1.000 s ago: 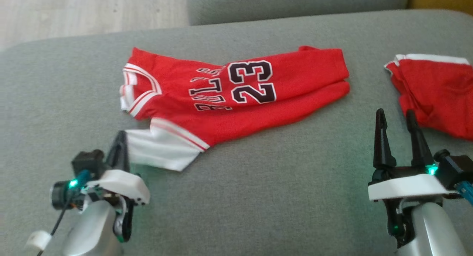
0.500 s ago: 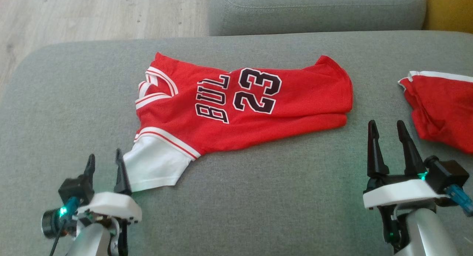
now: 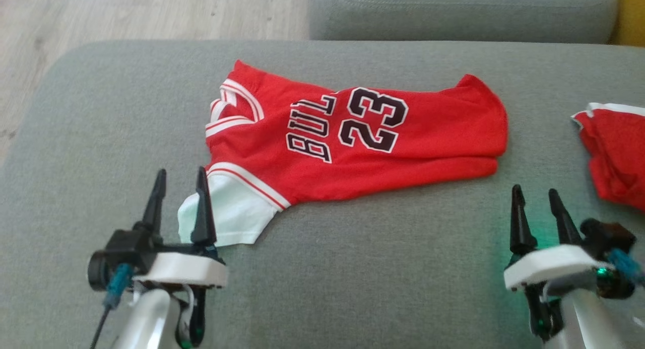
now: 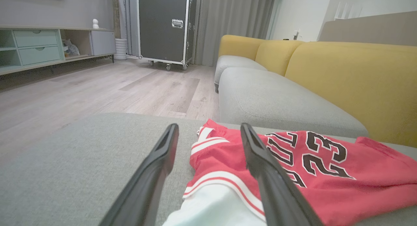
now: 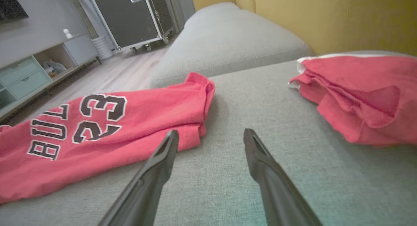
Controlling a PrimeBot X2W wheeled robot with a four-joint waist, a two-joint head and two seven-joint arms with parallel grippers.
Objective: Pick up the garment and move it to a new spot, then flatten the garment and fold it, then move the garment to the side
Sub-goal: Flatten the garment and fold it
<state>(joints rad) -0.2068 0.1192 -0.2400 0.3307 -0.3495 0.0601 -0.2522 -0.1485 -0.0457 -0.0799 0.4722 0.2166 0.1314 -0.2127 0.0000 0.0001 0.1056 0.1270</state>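
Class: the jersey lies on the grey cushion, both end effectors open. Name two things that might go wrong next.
The open left end effector has one finger over the white sleeve of the jersey; moving low may snag and rumple it. A second red garment lies near the right end effector, which might grab it instead.

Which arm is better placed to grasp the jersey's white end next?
Left. The left gripper, open, sits at the white end of the jersey, one finger overlapping it in the head view. The right gripper, open, is over bare cushion, apart from the jersey.
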